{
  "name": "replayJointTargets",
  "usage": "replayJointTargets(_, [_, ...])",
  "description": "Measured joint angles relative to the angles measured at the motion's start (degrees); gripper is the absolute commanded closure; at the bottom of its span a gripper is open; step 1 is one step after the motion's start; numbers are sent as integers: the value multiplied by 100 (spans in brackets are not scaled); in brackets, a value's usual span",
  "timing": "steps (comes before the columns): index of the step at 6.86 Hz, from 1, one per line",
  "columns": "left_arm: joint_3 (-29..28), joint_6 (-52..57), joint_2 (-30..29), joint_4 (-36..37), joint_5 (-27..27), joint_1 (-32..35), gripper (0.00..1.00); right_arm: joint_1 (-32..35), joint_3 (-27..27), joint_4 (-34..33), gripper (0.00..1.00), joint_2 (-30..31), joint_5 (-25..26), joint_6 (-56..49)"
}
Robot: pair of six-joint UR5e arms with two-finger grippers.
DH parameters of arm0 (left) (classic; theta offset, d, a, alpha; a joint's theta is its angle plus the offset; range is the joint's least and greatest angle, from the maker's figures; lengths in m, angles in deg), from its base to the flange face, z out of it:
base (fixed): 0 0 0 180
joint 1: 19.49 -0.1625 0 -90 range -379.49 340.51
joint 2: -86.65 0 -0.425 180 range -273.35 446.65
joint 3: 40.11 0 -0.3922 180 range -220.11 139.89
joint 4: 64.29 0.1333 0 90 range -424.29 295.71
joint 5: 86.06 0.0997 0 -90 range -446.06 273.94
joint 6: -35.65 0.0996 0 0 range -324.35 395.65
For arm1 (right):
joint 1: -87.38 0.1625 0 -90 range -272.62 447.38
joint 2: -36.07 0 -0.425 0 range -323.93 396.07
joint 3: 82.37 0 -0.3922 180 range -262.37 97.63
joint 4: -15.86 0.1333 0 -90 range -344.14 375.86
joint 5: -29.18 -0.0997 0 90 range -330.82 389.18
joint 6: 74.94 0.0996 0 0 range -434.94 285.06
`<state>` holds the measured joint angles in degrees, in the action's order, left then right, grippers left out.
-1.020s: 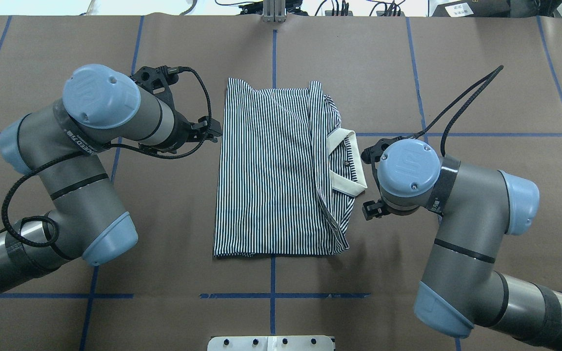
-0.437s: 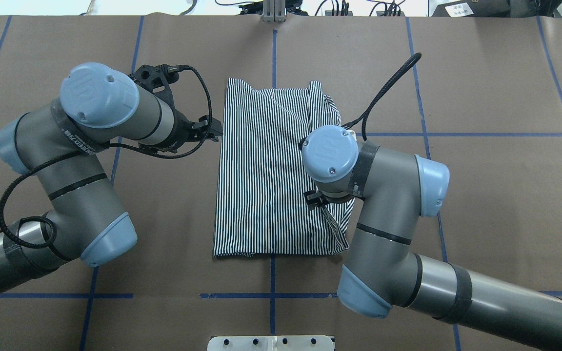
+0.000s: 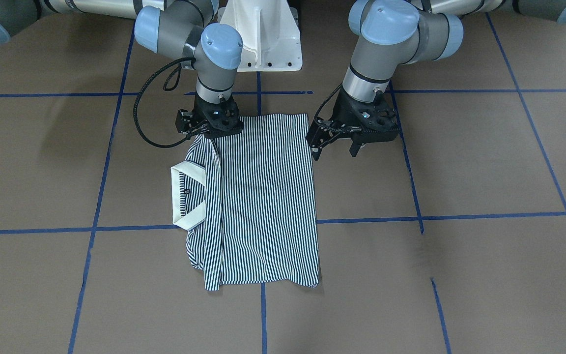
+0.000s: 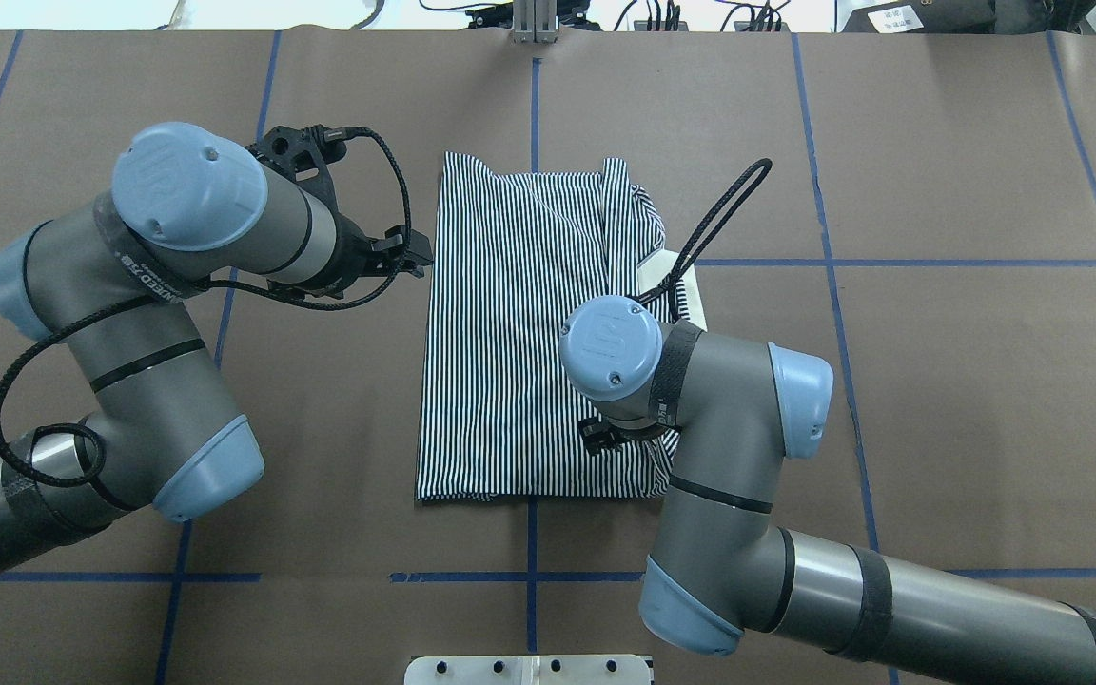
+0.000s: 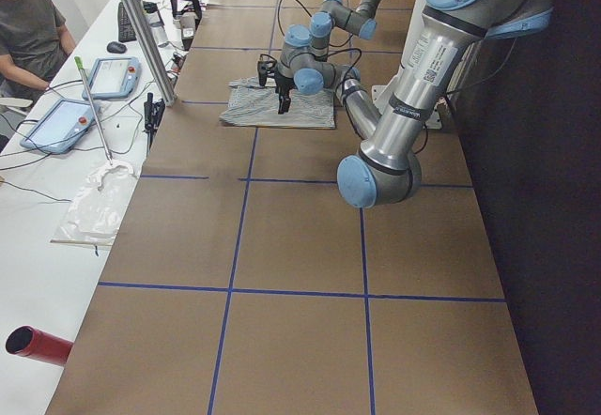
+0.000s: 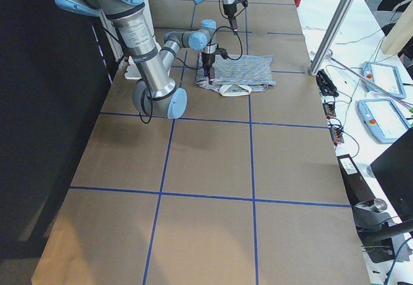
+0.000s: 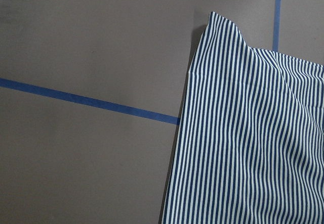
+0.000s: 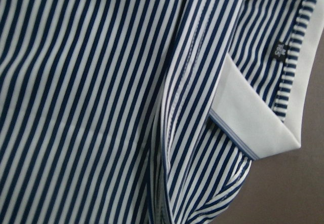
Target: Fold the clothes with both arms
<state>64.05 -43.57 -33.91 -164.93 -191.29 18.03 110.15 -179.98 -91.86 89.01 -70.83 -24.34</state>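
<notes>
The striped polo shirt (image 3: 263, 196) lies folded lengthwise mid-counter (image 3: 460, 172), its cream collar (image 3: 189, 221) poking out on our right side. Our left tool (image 3: 335, 150) hovers beside its edge, fingers apart. Our right tool (image 3: 212, 132) sits on the layered fold — we cannot tell its grip. It could snag one layer only and drag the fold open.

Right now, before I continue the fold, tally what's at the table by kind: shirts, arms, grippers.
Striped polo shirt: 1
Robot arms: 2 (left arm, right arm)
Grippers: 2 (left gripper, right gripper)
Total: 5
</notes>
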Motion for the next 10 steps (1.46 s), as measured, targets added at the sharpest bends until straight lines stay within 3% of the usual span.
replayJointTargets(4, [11,-23,-43,-2,-30,-7,0,221,-56,-10,0,394,-69,-118])
replayJointTargets(7, [60,-47,-48,5,-43,-8,0,809,-863,27,0,1351,-213,-743])
replayJointTargets(8, [82,-44,-45,8,-62,-8,0,994,-958,21,0,1263,-361,-800])
replayJointTargets(9, [93,-40,-45,9,-71,-8,0,1093,-662,42,0,821,-456,-797])
replayJointTargets(10, [97,-26,-41,9,-75,-8,0,1132,-1,122,0,138,-483,-779])
